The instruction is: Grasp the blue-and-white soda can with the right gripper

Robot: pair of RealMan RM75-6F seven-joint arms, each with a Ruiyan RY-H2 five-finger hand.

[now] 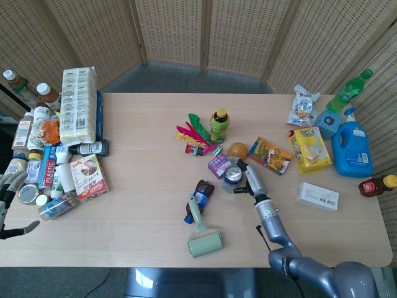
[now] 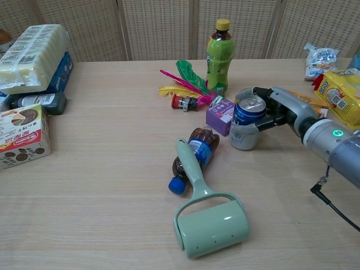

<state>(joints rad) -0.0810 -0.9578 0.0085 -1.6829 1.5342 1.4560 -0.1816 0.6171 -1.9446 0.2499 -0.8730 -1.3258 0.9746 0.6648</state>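
The blue-and-white soda can (image 1: 232, 174) (image 2: 248, 115) stands upright near the middle of the table, just right of a small purple box (image 2: 220, 115). My right hand (image 1: 248, 179) (image 2: 274, 109) reaches in from the right and wraps the can. Its thumb lies across the can's lower front and its fingers curl round the back by the rim. My left hand (image 1: 8, 200) hangs at the far left edge in the head view, off the table, fingers apart and holding nothing. The chest view does not show the left hand.
A green drink bottle (image 2: 219, 50) and a feather shuttlecock (image 2: 184, 85) stand behind the can. A cola bottle (image 2: 193, 155) lies under a green lint roller (image 2: 211, 226) to the front left. Snack bags (image 1: 270, 155) and a detergent jug (image 1: 352, 149) crowd the right, groceries (image 1: 78, 105) the left.
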